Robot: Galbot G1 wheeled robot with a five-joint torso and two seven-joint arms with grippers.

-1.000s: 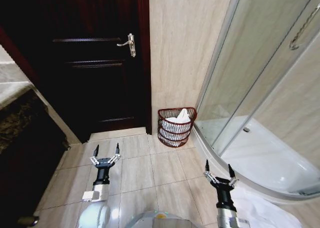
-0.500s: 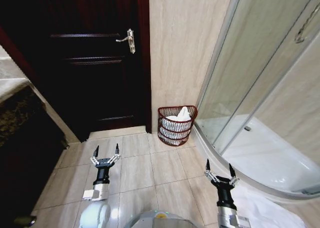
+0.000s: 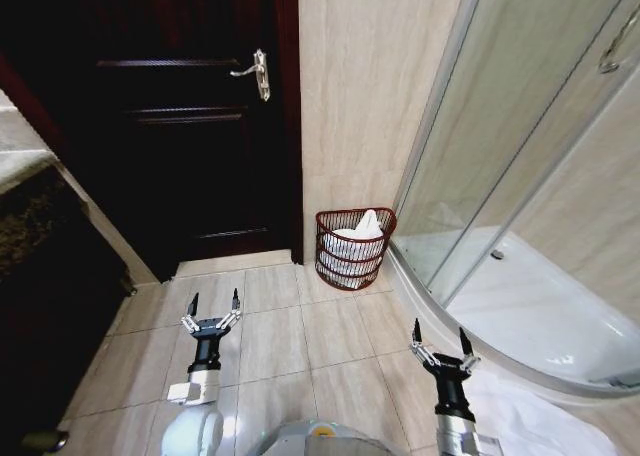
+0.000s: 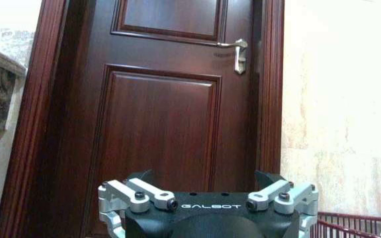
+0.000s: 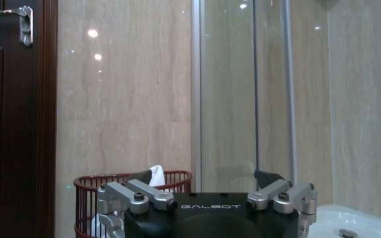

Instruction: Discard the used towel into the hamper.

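Hamper (image 3: 355, 248): small round basket of dark reddish-brown openwork wire, narrowing toward its base, standing upright on the floor.
Hamper position: against the beige wall, in the corner between the dark wooden door (image 3: 190, 126) and the curved base of the shower cabin (image 3: 520, 316); well ahead of both arms.
Hamper contents: a white towel (image 3: 362, 234) lies crumpled inside, with one peak rising just above the rim.
Hamper in the right wrist view: the red wire rim (image 5: 134, 179) shows past the end effector, the towel tip (image 5: 156, 174) poking over it.
Left end effector (image 3: 213, 308): held low over the tiled floor (image 3: 300, 346), fingers spread apart and holding nothing, pointed toward the door.
Right end effector (image 3: 440, 338): held low over the floor near the shower base, fingers spread apart and holding nothing.
Door: closed, with a metal lever handle (image 3: 255, 73).
Shower cabin: glass panels with a white tray at the bottom.
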